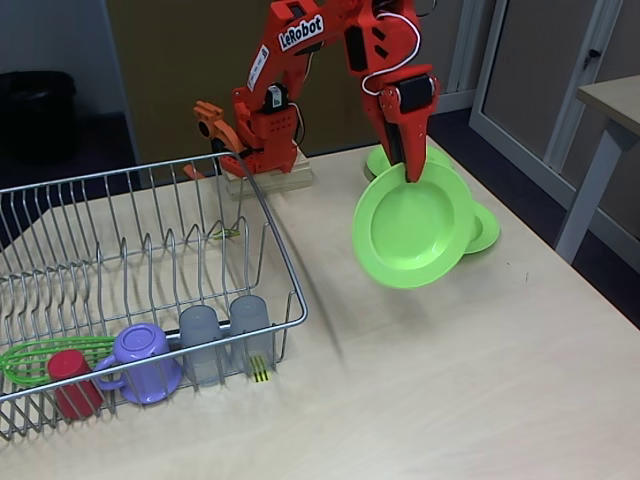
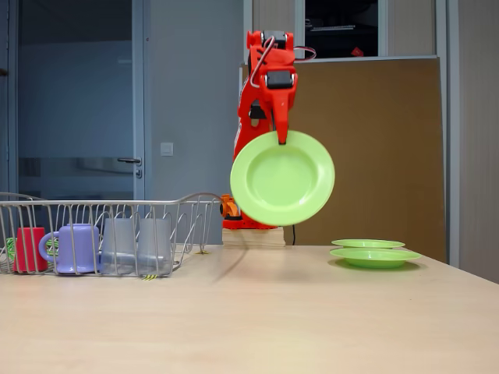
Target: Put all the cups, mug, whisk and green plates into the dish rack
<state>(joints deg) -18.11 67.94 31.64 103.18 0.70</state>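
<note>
Above the table, right of the rack, in a fixed view:
- gripper: pointing down, clamped on the top rim of a green plate
- held plate: hanging in the air, tilted near upright, well facing the camera, clear of the table
- other plates: lying on the table behind the held plate, mostly hidden by it; one rim pokes out at the right, another bit shows beside the arm
- dish rack: at the left, striped tag at its front right corner
- tumblers: two, upside down, side by side against the rack's front wire, right end
- mug: upside down just left of the tumblers, handle toward the left
- red cup: just left of the mug, near the front wire
- whisk: green loops lying along the rack floor behind the red cup; handle mostly hidden

At table height, in the other fixed view:
- gripper: closed on the plate's top edge, arm coming down from above
- held plate: hanging high over the table, between the rack and the other plates
- other plates: two, flat, one behind the other, on the table at the right
- dish rack: at the left
- rack contents, left to right: red cup, mug, tumblers
- whisk: a sliver of green at the far left, too small to be sure
</note>
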